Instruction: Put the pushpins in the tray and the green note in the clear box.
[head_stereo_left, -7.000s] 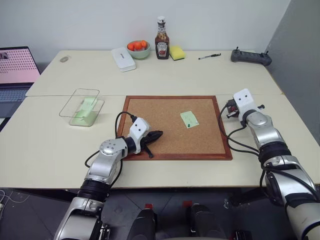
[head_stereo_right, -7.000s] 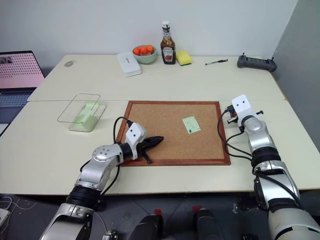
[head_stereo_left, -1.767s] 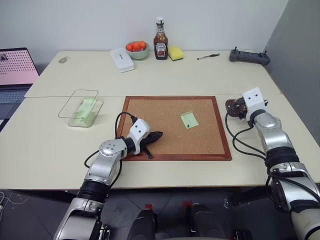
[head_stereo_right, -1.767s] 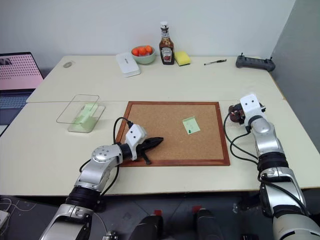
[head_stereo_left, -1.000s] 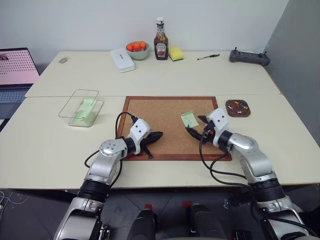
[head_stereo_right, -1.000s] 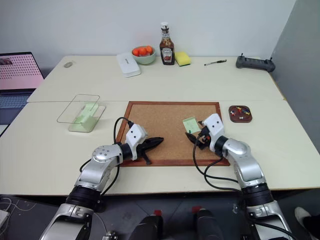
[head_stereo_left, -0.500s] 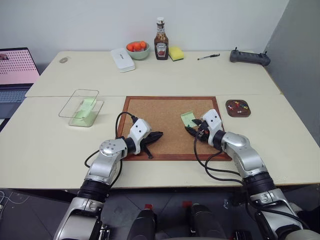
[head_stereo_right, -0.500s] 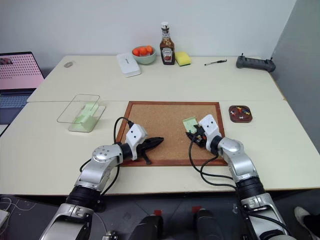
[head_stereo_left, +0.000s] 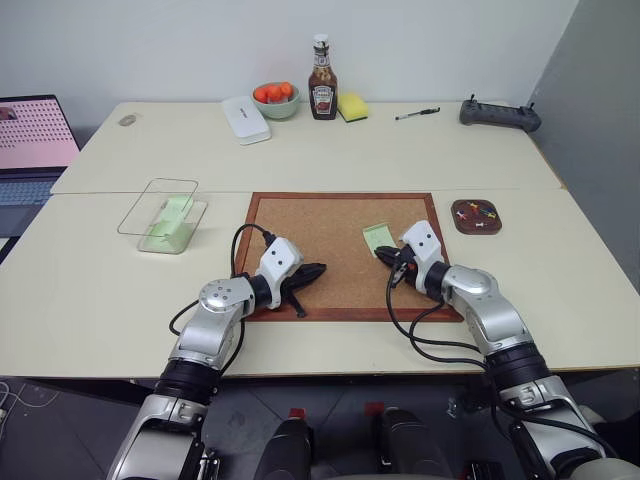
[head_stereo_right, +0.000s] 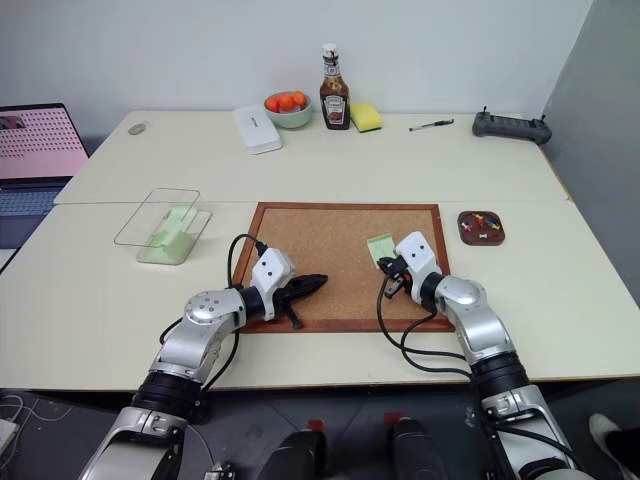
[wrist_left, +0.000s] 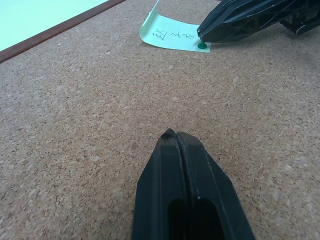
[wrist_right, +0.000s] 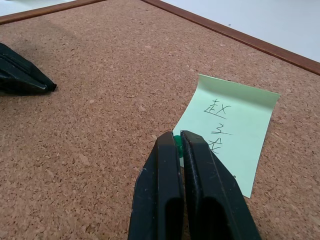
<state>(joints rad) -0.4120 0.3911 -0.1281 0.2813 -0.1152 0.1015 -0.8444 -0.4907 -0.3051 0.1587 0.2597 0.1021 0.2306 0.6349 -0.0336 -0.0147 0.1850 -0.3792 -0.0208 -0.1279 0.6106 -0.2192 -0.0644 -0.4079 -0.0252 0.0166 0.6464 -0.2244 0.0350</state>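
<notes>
The green note lies on the cork board, pinned at its near corner by a green pushpin. My right gripper is shut on that pin's head, fingertips at the note's corner. My left gripper is shut on nothing and rests on the board near its front left. The dark red-brown tray sits right of the board with several pushpins in it. The clear box stands left of the board, open at the top, a pale green slip inside.
A laptop is at the far left. Along the back edge stand a white case, a green bowl of oranges, a sauce bottle and a yellow sponge. A pen and a black controller lie at the back right.
My right arm came from the tray to the note's near corner, and its open fingers closed on the green pin. The left arm has not moved.
</notes>
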